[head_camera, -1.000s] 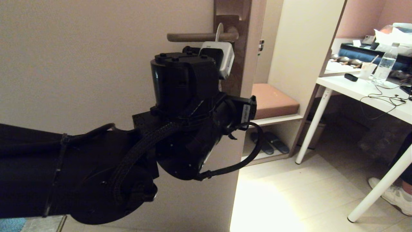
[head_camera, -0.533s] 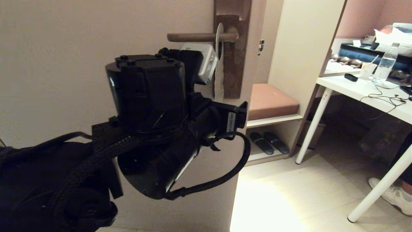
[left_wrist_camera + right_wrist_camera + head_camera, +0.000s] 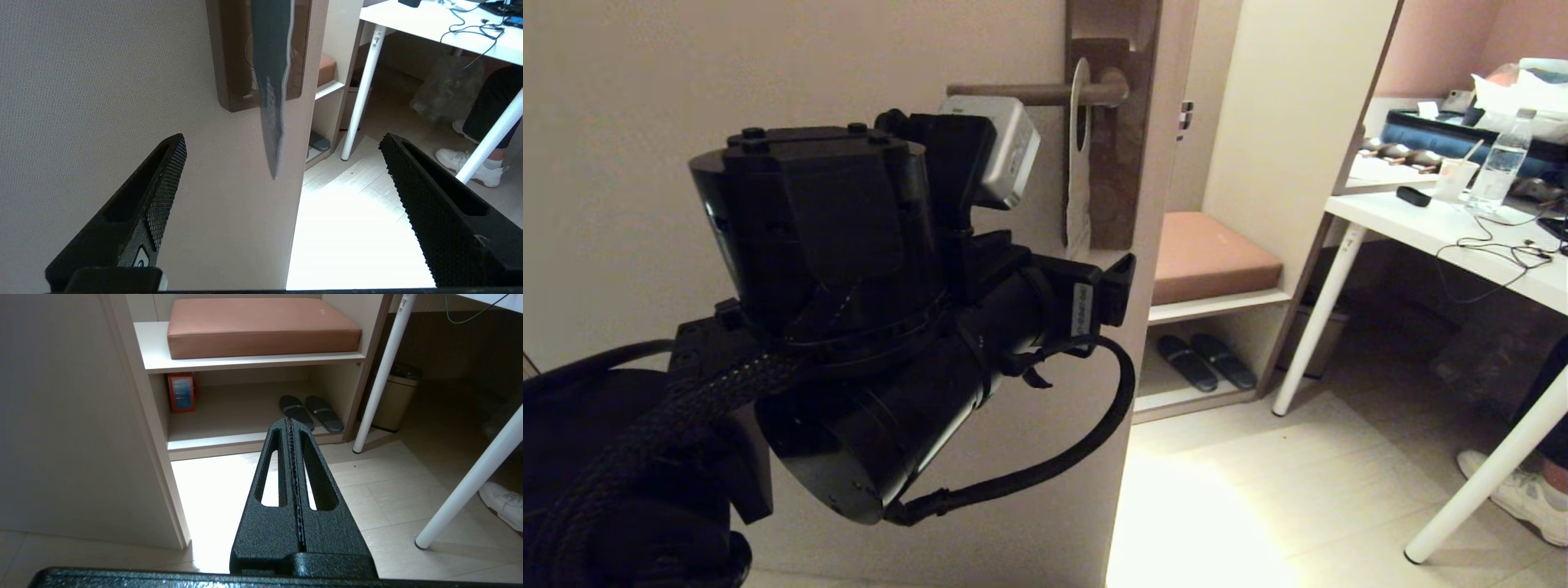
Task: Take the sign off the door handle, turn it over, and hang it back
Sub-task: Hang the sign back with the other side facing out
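Left tool [image 3: 282, 143] pulling back from door since a second ago, fingers now spread wide, gripping nothing. Sign [image 3: 1079, 171] hanging edge-on from door handle [image 3: 1045, 92], ahead of left tool and apart from it. Left wrist view showing sign's dark blue face [image 3: 271, 81], hidden in head view. Right tool [image 3: 291, 421] showing only in right wrist view, pressed together, pointing at shelf unit [image 3: 245, 363] holding cushion [image 3: 261, 324] above, slippers [image 3: 312, 412] below.

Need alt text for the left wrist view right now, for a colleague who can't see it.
The left gripper is open and empty, its fingers either side of the sign, which hangs edge-on before the dark door plate. A white table leg stands beyond.
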### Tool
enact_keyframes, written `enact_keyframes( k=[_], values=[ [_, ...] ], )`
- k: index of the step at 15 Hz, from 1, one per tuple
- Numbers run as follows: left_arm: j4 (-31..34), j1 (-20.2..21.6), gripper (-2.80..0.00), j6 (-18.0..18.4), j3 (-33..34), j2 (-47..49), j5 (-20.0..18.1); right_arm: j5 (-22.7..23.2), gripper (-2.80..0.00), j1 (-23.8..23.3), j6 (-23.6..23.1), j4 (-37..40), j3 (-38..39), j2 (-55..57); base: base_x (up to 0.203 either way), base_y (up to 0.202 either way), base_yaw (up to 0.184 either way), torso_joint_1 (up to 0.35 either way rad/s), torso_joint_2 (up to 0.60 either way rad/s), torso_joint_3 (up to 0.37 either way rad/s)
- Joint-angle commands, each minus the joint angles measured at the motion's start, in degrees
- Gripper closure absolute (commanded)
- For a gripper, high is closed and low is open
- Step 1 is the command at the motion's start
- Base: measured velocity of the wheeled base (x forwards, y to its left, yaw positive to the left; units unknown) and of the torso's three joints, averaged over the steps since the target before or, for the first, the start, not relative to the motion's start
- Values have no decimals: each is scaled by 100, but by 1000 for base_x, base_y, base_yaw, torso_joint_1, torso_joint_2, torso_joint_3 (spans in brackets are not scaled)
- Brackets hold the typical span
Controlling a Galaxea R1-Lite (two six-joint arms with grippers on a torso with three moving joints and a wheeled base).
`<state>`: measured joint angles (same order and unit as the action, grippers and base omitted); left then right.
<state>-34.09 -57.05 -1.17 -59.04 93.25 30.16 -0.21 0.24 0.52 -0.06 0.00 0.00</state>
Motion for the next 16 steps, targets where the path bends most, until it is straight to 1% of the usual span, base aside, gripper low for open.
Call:
enact_keyframes(
  k=[1,3,4,5,16],
  values=[
    [-18,1,-280,-6,34,-51,12,-5,0,2,0,-3,0,0,0,0,0,0,0,0],
    [-18,1,-280,-6,142,-132,1,4,0,2,0,-3,0,0,0,0,0,0,0,0],
    [-18,1,-269,-6,229,-180,-7,-5,0,2,0,-3,0,0,0,0,0,0,0,0],
    [-18,7,0,-11,276,-217,-10,-5,0,2,0,-3,0,0,0,0,0,0,0,0],
    [-11,66,0,-14,367,-276,-27,4,0,2,0,-3,0,0,0,0,0,0,0,0]
  ],
)
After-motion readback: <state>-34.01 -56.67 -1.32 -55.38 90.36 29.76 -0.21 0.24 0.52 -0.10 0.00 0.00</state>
